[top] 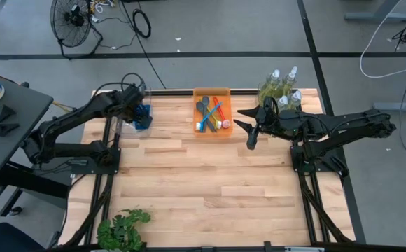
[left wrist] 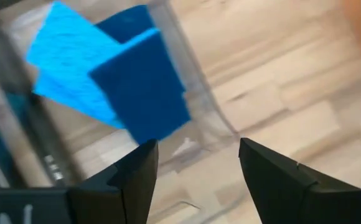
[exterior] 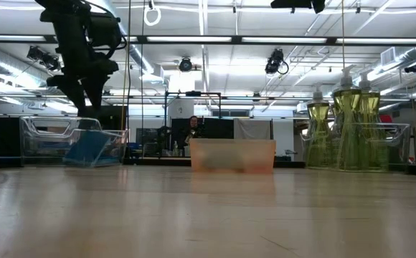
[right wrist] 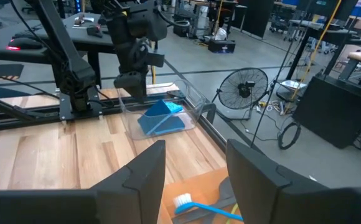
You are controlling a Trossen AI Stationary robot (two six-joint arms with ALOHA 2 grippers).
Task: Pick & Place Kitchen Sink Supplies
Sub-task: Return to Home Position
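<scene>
Light-blue and dark-blue sponges lie tilted against each other inside a clear bin at the table's far left. My left gripper hangs open and empty just above that bin. Several brushes lie in the orange tray at the far middle; a blue one with white bristles shows in the right wrist view. Pump bottles of yellow-green liquid stand in a clear bin at the far right. My right gripper is open and empty, raised just right of the tray.
A green leafy plant sits at the near left corner. The wide wooden tabletop stretches between the arms and the near edge. Beyond the far edge are a floor fan and cables; a person sits in the room behind.
</scene>
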